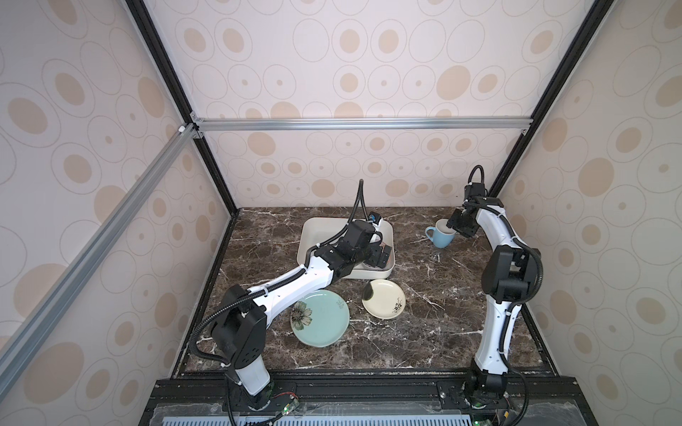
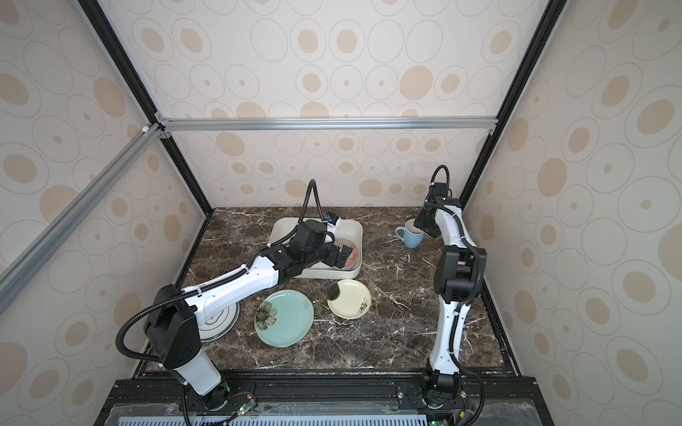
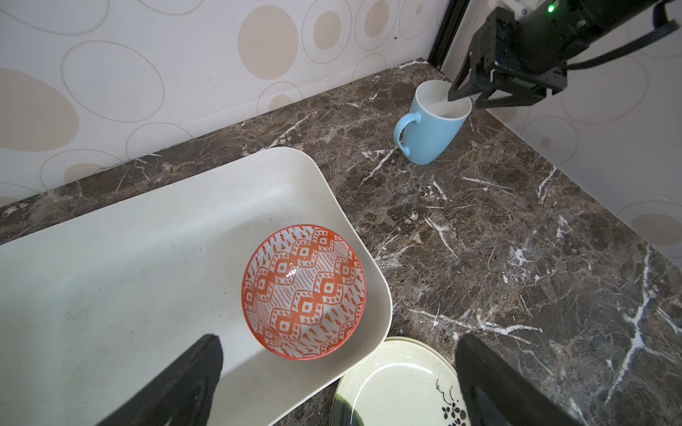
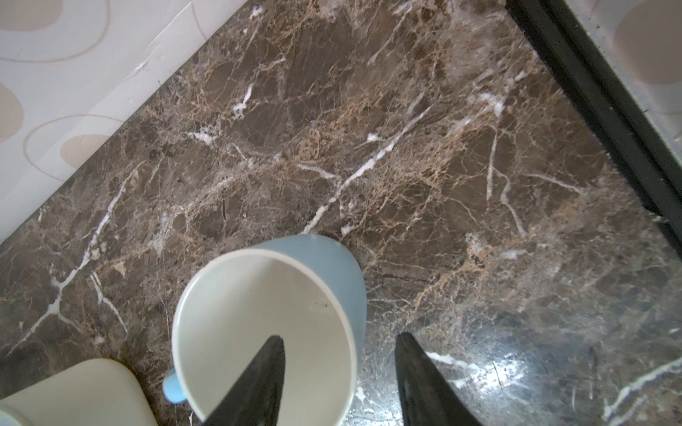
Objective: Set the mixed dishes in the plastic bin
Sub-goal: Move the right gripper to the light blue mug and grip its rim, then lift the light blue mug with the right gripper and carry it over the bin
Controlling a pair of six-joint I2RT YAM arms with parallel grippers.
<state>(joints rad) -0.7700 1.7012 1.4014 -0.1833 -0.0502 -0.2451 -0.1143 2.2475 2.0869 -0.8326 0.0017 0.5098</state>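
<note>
Presently, the task stands at an early stage.

Placed: one item. The red-patterned bowl sits inside the plastic bin, close against the wall at one end. My left claw hangs above it with the jaws spread as wide as they go, holding nothing.

Outstanding on the table:
- The teal flower plate and the small cream plate lie side by side on the near side of the bin, the cream one just beside its wall.
- A white blue-rimmed plate lies farther left, partly hidden beneath my left arm (it shows in a top view only).
- The light-blue mug stands well apart from the bin, near the far right corner.

My right claw is at the mug with the jaws partly open. One finger is inside the cup and the other is outside its wall, astride the rim. A gap shows between the outer finger and the wall, so I judge the mug not yet gripped.

Assessment: one dish is in and at least four remain. The mug is the item being reached for. It wants a firm close on the wall before any lift.
</note>
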